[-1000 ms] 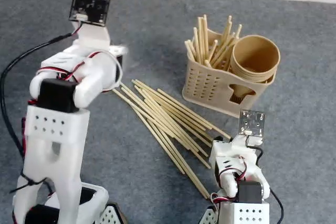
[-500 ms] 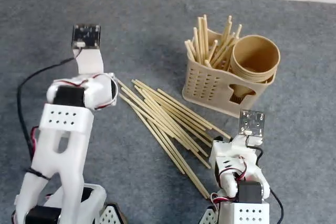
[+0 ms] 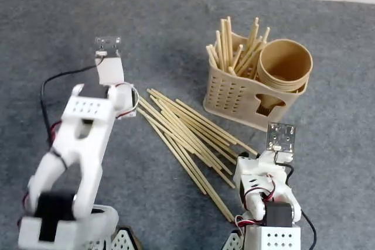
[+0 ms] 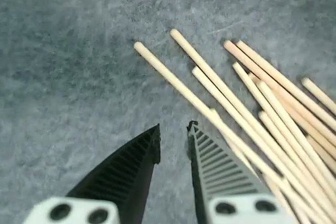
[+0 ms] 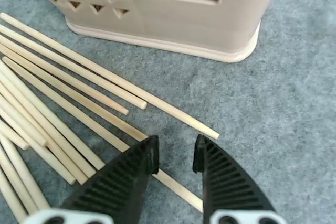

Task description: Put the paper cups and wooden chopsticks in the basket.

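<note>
Several loose wooden chopsticks (image 3: pixel 187 136) lie in a slanted pile mid-table. The tan basket (image 3: pixel 234 95) stands at the back right and holds a stack of paper cups (image 3: pixel 285 62) and upright chopsticks (image 3: pixel 234 48). My left arm (image 3: pixel 96 109) leans over the pile's left end. My left gripper (image 4: pixel 173 132) hangs low over the carpet, narrowly open and holding nothing, with the chopstick ends (image 4: pixel 236 103) just beside one finger. My right gripper (image 5: pixel 175 153) is narrowly open near the table's front, over chopsticks (image 5: pixel 68 93), facing the basket (image 5: pixel 142 9).
Grey carpet covers the table. The right arm's base (image 3: pixel 266 203) sits at the front right, close to the pile's near end. Open carpet stretches left of and behind the left arm.
My left arm has dropped and stretched forward, bringing its wrist closer to the left end of the chopstick pile. The right arm, basket and chopsticks have not moved.
</note>
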Controlling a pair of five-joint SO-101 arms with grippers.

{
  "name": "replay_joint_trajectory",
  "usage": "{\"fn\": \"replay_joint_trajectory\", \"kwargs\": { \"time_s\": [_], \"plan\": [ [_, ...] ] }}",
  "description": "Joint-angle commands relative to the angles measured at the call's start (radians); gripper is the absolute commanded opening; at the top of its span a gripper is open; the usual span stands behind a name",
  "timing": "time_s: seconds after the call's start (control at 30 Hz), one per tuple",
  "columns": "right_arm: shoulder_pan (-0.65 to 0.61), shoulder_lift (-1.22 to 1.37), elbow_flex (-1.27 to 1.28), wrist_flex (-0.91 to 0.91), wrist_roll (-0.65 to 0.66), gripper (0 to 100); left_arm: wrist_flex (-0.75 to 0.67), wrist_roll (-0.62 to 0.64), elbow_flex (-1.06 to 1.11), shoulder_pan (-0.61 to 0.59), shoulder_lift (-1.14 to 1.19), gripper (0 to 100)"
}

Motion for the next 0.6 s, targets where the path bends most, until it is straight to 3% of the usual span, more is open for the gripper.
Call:
{"fn": "replay_joint_trajectory", "kwargs": {
  "time_s": [0.0,0.57],
  "plan": [
    [0.010,-0.013,0.074,-0.028,-0.005,12.3,-0.012,0.069,-0.153,-0.010,0.133,11],
    [0.010,-0.013,0.074,-0.027,-0.005,12.3,-0.011,0.166,-0.386,-0.012,0.475,11]
  ]
}}
